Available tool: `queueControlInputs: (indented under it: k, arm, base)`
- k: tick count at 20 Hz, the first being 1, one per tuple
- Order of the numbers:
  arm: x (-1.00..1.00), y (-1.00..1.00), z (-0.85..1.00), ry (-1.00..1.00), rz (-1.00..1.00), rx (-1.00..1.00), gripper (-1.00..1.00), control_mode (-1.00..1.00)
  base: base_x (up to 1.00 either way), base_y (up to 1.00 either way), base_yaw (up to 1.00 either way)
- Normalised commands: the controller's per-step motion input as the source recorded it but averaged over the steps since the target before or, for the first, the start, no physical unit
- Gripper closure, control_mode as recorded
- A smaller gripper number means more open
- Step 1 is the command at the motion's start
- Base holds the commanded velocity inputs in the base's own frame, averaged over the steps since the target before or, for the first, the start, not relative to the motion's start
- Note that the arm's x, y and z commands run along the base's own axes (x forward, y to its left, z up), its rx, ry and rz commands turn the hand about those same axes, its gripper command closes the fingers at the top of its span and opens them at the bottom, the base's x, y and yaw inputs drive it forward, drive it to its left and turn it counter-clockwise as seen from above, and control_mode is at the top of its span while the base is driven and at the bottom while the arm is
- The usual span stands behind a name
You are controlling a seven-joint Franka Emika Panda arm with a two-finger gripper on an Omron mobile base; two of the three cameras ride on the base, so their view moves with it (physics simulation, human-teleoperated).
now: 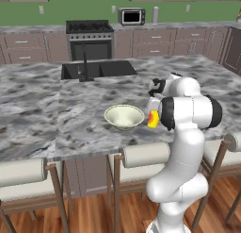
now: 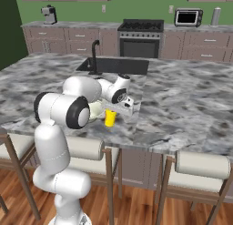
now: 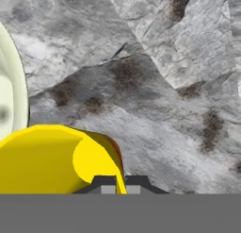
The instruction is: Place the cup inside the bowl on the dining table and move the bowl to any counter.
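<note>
Yellow cup [image 3: 47,161] stood just beside the bowl [image 1: 124,116] on the dining table [image 1: 70,109]; gripper [image 3: 117,186] fingers pinched its wall (thin edge grip), so lifting risked slippage.

bowl [image 1: 124,116] on worktop [image 1: 56,109] near its front edge | cup [image 1: 153,119] on worktop just right of bowl, nearer the front edge | sink [image 1: 98,69] behind bowl | stools [image 1: 141,154] along front edge

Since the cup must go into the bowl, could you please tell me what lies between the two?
Nothing: in the left base view the cup stands just beside the bowl, with bare dining table between.
</note>
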Motion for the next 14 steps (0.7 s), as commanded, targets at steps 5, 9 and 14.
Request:
queueControlInputs:
  k: [5,9,14]
  arm:
    - [0.0,0.0,0.48,0.0,0.0,0.0,1.0,-1.0]
    - [0.0,0.0,0.5,0.0,0.0,0.0,1.0,-1.0]
    - [0.05,0.25,0.54,-0.02,0.0,-0.03,1.0,-1.0]
  base:
    - [0.0,0.0,0.0]
    - [0.0,0.0,0.0]
    - [0.0,0.0,0.0]
